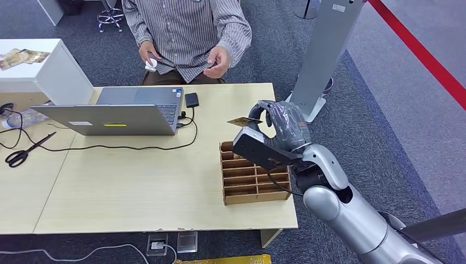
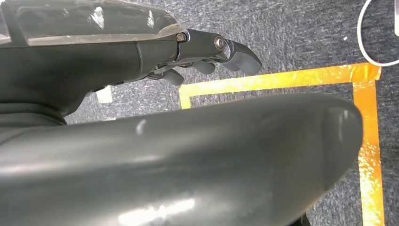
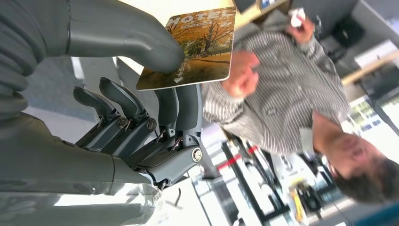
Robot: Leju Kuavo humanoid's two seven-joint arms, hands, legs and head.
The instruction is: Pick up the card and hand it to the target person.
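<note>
**Inspector:** Start with the wooden organizer [image 1: 250,179]. You see a flat, rectangular rack of thin brown board, split into rows of shallow slots, on the pale, smooth-topped table [image 1: 137,192].

**Operator:** And the card?

**Inspector:** The card [image 1: 243,121] hangs in the air just above the organizer's far edge, clear of the slots. It is thin, rigid and glossy with rounded corners; in the right wrist view [image 3: 197,49] you can read "HOTEL" over a print of autumn trees.

**Operator:** How is it held?

**Inspector:** Your right hand [image 1: 272,132] pinches it. The thick grey thumb presses on the printed face, dark fingers [image 3: 181,106] back it from beneath, and most of the card juts out past the fingertips. The other fingers are curled away from it. The arm behind is smooth silver metal with a ribbed grey cover at the wrist.

**Operator:** Left hand?

**Inspector:** Your left hand [image 2: 211,56] hangs over grey carpet and yellow floor tape [image 2: 282,80], fingers stretched out with nothing in them.

**Operator:** The person?

**Inspector:** Beyond the organizer, across the table, sits a person in a striped shirt [image 1: 187,27], hands held near the lap. An open grey laptop [image 1: 118,113] stands well to the organizer's left.
</note>
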